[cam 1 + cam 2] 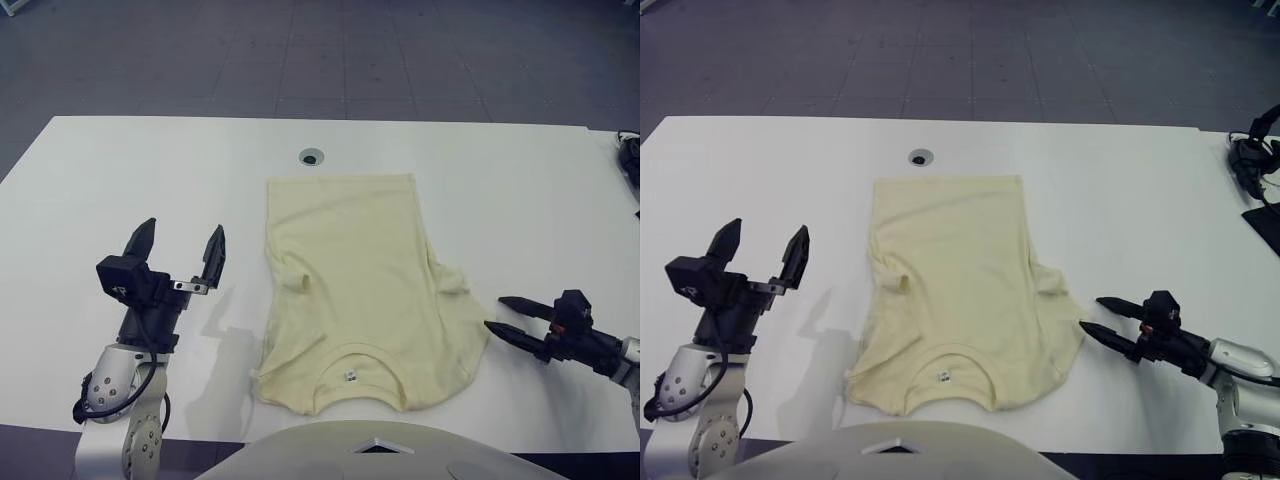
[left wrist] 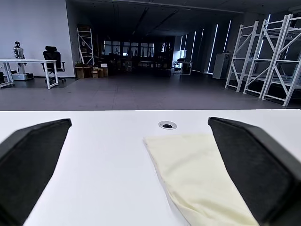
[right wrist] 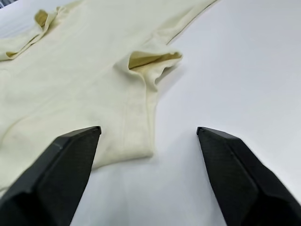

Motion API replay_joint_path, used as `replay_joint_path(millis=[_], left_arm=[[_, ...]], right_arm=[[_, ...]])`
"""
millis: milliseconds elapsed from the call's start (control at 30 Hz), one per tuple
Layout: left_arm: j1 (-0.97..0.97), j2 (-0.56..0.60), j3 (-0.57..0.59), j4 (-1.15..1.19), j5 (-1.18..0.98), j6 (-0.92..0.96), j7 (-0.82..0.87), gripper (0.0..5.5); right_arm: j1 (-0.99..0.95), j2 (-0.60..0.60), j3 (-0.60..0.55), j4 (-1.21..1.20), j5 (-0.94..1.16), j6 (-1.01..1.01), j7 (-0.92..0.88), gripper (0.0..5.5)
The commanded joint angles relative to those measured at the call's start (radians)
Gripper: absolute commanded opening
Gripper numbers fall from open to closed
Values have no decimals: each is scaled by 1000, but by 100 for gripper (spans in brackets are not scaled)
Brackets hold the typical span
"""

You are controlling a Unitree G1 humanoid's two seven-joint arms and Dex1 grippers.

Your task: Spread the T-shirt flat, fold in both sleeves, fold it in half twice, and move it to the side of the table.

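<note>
1. The T-shirt [image 1: 355, 290] is lying in the middle of the table, collar [image 1: 350, 362] toward the robot and straight hem toward the far edge. It is pale yellow, soft and matte, with shallow wrinkles. A small label [image 1: 351, 376] is showing inside the ribbed, curved neckline.
2. Both sleeves are sitting bunched along the body. The left sleeve [image 1: 290, 275] is lying turned inward; the right sleeve [image 3: 155, 59] is puckering outward, its opening showing.
3. The left gripper [image 1: 181, 232] is hovering above the table, left of the shirt and apart from it, its black wedge-shaped fingers spread wide and holding nothing.
4. The right gripper [image 1: 497, 313] is sitting low, just beside the shirt's right shoulder edge, its pointed fingers likewise spread apart and gripping nothing.
5. The table [image 1: 100, 180] is presenting a smooth, white, slightly glossy top, with a round cable grommet [image 1: 311, 156] just beyond the hem.
6. Dark grey floor tiles [image 1: 300, 50] are extending behind; white shelving racks [image 2: 277, 61] and an office chair [image 2: 52, 59] are standing in the dim hall.
</note>
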Motion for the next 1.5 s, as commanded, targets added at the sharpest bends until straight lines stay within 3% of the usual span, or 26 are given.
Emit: replay_joint_path(millis=[33, 633, 867, 1033, 1233, 1500], left_arm=[[10, -3, -12, -4, 8, 4, -10, 540], [18, -13, -36, 18, 37, -5, -15, 540], [19, -13, -43, 32, 46, -11, -20, 540], [20, -11, -53, 35, 56, -12, -30, 540], [27, -12, -72, 37, 71, -20, -37, 540], [29, -9, -86, 65, 108, -27, -36, 540]], right_arm=[[6, -20, 20, 13, -30, -10, 20, 291], [-13, -17, 20, 16, -31, -13, 18, 2], [-13, -10, -8, -44, 22, 8, 30, 2], [5, 12, -18, -260, 126, 68, 35, 2], [41, 40, 93, -468, 118, 94, 15, 2], [13, 101, 240, -504, 54, 58, -14, 2]])
